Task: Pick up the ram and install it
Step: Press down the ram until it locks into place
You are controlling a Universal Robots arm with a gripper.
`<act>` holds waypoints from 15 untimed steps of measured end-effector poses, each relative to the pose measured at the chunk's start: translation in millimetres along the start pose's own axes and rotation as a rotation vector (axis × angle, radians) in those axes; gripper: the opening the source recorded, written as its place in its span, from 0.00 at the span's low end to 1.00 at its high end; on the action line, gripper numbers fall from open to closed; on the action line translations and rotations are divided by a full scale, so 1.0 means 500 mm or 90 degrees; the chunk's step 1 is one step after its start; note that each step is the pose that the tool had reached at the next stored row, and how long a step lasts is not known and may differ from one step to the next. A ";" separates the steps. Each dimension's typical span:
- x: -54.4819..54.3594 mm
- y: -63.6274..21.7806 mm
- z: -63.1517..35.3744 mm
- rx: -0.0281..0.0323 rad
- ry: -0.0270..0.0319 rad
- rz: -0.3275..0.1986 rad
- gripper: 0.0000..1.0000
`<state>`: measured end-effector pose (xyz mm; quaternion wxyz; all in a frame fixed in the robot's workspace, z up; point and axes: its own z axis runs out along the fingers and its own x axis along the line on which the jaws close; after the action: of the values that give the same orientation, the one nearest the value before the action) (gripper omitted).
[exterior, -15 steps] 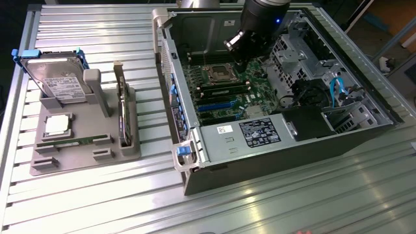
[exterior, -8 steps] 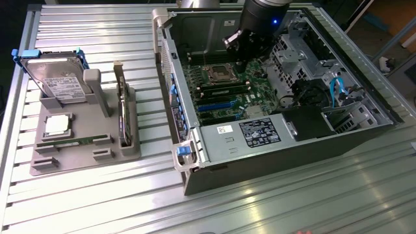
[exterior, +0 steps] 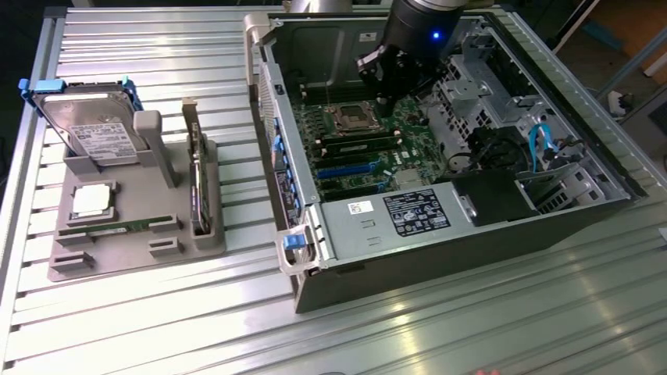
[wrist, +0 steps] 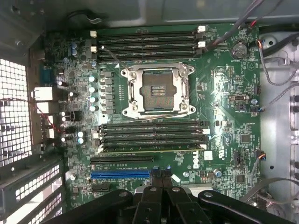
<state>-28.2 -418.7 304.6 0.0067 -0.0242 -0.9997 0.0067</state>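
Ram (exterior: pixel 108 227), a thin, narrow green strip of circuit board, stands on edge in two slotted blocks at the front of the grey moulded holder (exterior: pixel 136 258). The holder sits on the ribbed metal table (exterior: pixel 417 336), at the exterior view's left and well apart from the arm.

The same holder carries three other parts. A hard drive (exterior: pixel 94 133) with a shiny metal face and white label leans in a blue bracket at the back. A square silver processor (exterior: pixel 92 199) lies flat in a recess just behind the ram. A dark expansion card (exterior: pixel 198 183) stands on edge along the side nearer the case.

The computer case (exterior: pixel 438 258) is a boxy sheet-metal tower lying open on its side. Inside it is a green motherboard (wrist: pixel 224 93), densely set with small components. In the middle is an open CPU socket (wrist: pixel 156 88) in a bright steel frame. Rows of long dark memory slots run on either side of the socket, and a blue slot (wrist: pixel 121 175) lies beyond them. One slot in the bank nearest the blue slot appears to hold a seated memory stick (wrist: pixel 149 151).

The black gripper (wrist: pixel 161 176) hangs over the motherboard inside the case. Its fingers are pressed together with nothing between them, above the area of the blue slot.
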 end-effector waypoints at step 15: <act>0.000 0.000 0.000 -0.0072 0.0003 -0.006 0.11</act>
<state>-28.3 -418.7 304.6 0.0069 -0.0195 -0.9998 0.0010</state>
